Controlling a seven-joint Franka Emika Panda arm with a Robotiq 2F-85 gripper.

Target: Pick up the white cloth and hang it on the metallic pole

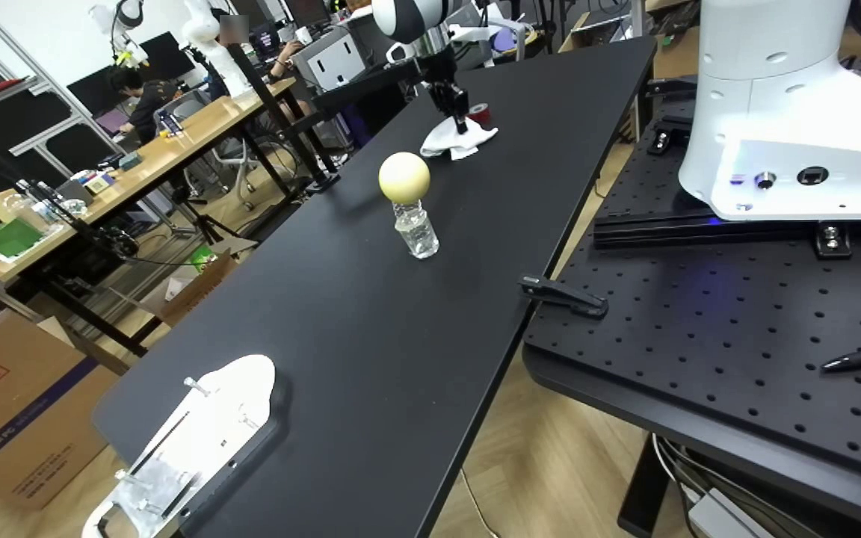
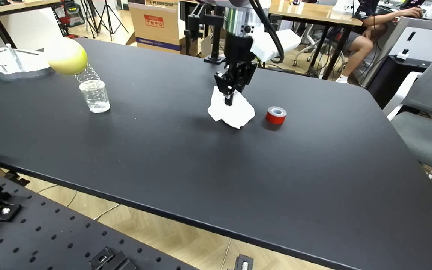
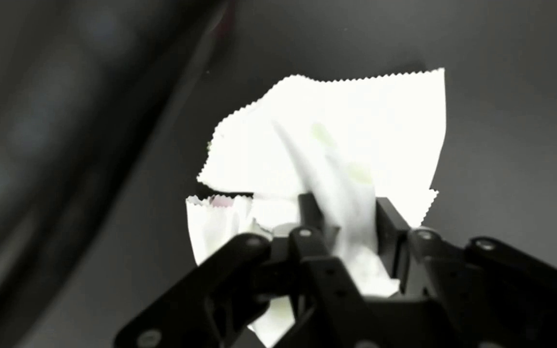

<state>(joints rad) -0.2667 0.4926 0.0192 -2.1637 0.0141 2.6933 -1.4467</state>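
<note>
Showing zigzag edges, pale-green patches on white cloth [image 3: 399, 125]; bunching between fingers [image 3: 310, 212] of tool [image 3: 349, 213], grip unclear; unreadable red label on carton [image 1: 34, 388].

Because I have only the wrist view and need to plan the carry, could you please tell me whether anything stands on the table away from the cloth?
Observer: Yes, a yellow ball sits atop a clear container on the table.
Operator: Thank you; might anything there serve for hanging the white cloth?
Observer: Possibly the white board, which lies beyond that container as seen from the cloth, since pegs stick up from it.
Operator: I also notice a dark red blur at the top of my view; what could it be?
Observer: Probably the roll of red tape, which lies beside the cloth with a gap between them.
</note>
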